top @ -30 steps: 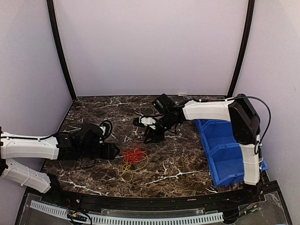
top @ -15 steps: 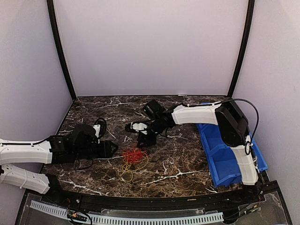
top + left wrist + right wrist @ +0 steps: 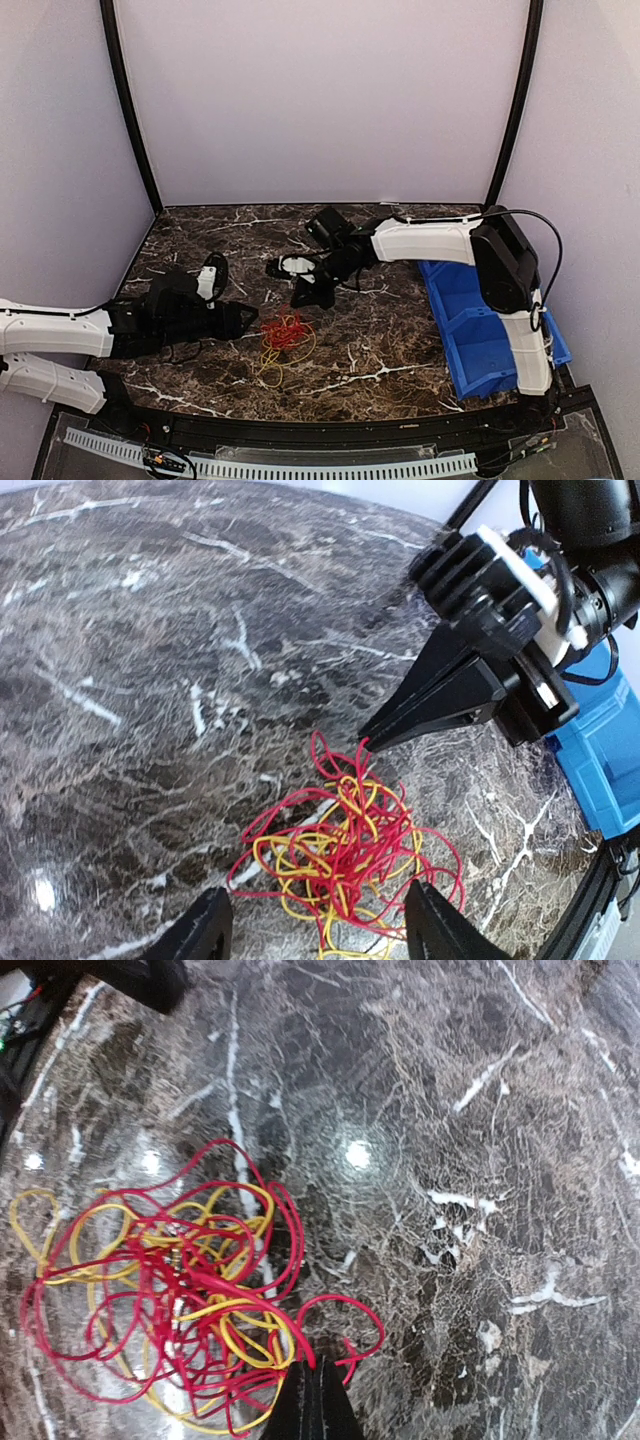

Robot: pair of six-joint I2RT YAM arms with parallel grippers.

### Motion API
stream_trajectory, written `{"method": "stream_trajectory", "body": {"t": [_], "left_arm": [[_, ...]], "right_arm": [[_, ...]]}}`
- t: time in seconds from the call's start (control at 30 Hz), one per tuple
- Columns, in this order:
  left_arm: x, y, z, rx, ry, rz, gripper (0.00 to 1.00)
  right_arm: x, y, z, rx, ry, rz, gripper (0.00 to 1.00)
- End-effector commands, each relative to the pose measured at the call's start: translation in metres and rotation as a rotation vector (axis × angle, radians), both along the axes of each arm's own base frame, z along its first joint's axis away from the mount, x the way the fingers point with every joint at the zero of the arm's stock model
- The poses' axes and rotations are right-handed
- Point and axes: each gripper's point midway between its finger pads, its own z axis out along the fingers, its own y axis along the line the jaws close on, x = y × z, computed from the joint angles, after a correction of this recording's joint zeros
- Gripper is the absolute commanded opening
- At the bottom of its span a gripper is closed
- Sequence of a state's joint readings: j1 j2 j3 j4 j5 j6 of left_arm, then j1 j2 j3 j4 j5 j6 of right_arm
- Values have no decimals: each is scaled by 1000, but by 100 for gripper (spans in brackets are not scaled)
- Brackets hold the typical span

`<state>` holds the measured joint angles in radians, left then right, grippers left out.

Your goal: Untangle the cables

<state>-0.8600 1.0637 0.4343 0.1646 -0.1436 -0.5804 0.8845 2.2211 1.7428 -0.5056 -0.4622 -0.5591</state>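
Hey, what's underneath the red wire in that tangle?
Loops of yellow wire show beneath the red wire, all resting on the marble table except a red strand held up in the right gripper. How they cross inside the dense middle is covered.

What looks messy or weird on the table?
The red and yellow cables lie knotted together in one messy heap on the dark marble table. Nothing else looks spilled, broken or crooked.

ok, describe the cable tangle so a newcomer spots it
On the dark marble table, look front-centre, left of the blue bin. The cables lie off the open left gripper: a small red-and-yellow wire tangle, the only loose bright thing there.
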Motion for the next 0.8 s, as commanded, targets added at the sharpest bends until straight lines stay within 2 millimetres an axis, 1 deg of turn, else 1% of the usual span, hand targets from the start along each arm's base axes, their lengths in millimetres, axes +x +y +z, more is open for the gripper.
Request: {"method": "stream_trajectory", "body": {"t": [0.0,0.03,0.07,0.1,0.13,0.2,0.3,0.33,0.37,0.4,0.43,0.47,0.5,0.53,0.57,0.6,0.63,0.67,0.7,0.73,0.77], "left_arm": [[0,-17,50,-151,-251,-115,65],[-3,-22,71,-208,-328,-152,66],[-6,-23,73,-220,-349,-168,69],[-7,-25,85,-246,-397,-189,69],[-9,-29,92,-250,-424,-215,70],[-10,-36,104,-258,-471,-254,70],[-7,-47,120,-281,-534,-288,71],[-6,-53,116,-273,-531,-304,71],[-4,-56,126,-296,-561,-310,71],[-3,-63,120,-290,-549,-333,71],[-2,-68,130,-317,-578,-342,70],[-1,-77,121,-312,-558,-370,69],[2,-83,130,-330,-579,-380,65],[5,-90,117,-312,-554,-397,63],[8,-95,121,-321,-566,-402,55],[11,-101,112,-314,-556,-412,51],[12,-104,110,-317,-555,-419,44],[14,-108,102,-317,-543,-422,39],[14,-110,98,-323,-532,-429,37],[15,-113,89,-320,-516,-435,33],[14,-115,84,-326,-499,-445,31]], "right_arm": [[-27,4,109,184,-37,29,0],[-30,3,123,205,-31,27,0],[-33,2,134,220,-28,25,0],[-35,0,144,235,-27,23,0],[-38,0,153,247,-24,24,0],[-42,0,169,270,-16,27,0],[-48,0,187,288,-4,33,0],[-50,1,193,296,-1,36,0],[-51,0,200,306,3,37,0],[-52,0,207,318,1,41,0],[-53,0,212,328,4,42,0],[-55,0,217,340,6,45,0],[-56,-1,220,350,7,48,0],[-58,-1,224,358,7,50,0],[-59,-1,226,365,9,53,0],[-60,-2,229,369,13,57,0],[-62,-2,232,373,17,61,0],[-64,-3,237,381,19,66,0],[-66,-4,244,391,19,72,0],[-68,-6,252,406,16,77,0],[-71,-7,262,427,14,86,0]]}}
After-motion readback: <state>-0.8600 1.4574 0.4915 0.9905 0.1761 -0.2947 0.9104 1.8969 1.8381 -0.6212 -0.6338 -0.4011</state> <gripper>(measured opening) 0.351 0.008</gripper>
